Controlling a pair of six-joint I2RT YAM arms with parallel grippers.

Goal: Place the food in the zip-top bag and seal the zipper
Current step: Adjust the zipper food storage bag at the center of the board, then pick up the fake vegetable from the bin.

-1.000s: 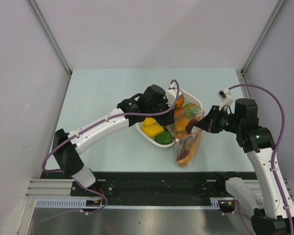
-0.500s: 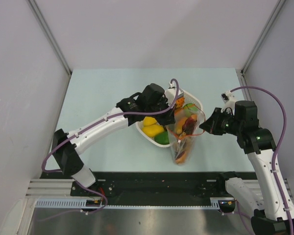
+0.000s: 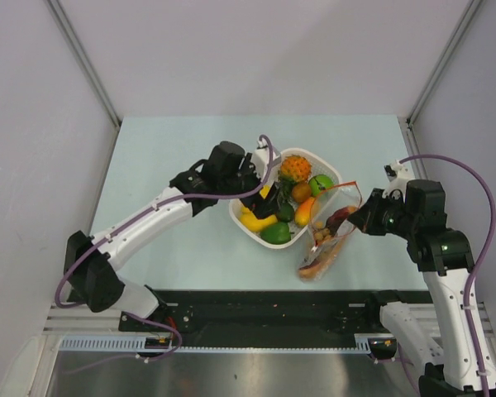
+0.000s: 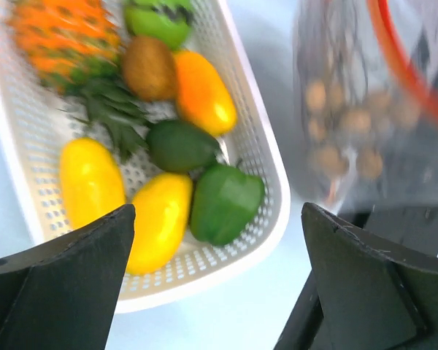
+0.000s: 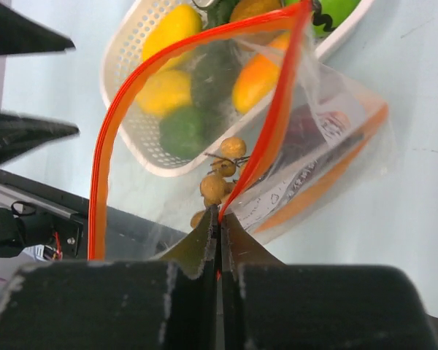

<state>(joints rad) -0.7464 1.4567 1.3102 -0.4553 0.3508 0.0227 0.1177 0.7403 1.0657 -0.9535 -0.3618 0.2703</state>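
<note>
The zip-top bag [image 3: 329, 241] lies on the pale blue table [image 3: 165, 157] beside the white basket [image 4: 197, 281], on the right arm's side, its lower end on the surface and its mouth lifted toward the right gripper [image 5: 219, 215]; it is thin, clear, crinkled film; its zipper [image 5: 101, 168] is a narrow red-orange strip bowed into an open loop; the right gripper's dark fingers are pressed together on that strip; inside the bag sit a brown berry cluster [image 5: 220, 175] of small round beads and a long orange slice [image 3: 317, 265]; the left gripper [image 4: 217, 211] hangs over the basket, its black wedge-shaped fingers spread wide with nothing between them; the basket is oval perforated plastic holding a spiky orange piece [image 4: 58, 36], smooth yellow pieces [image 4: 90, 179] and a glossy green pepper [image 4: 225, 203].
</note>
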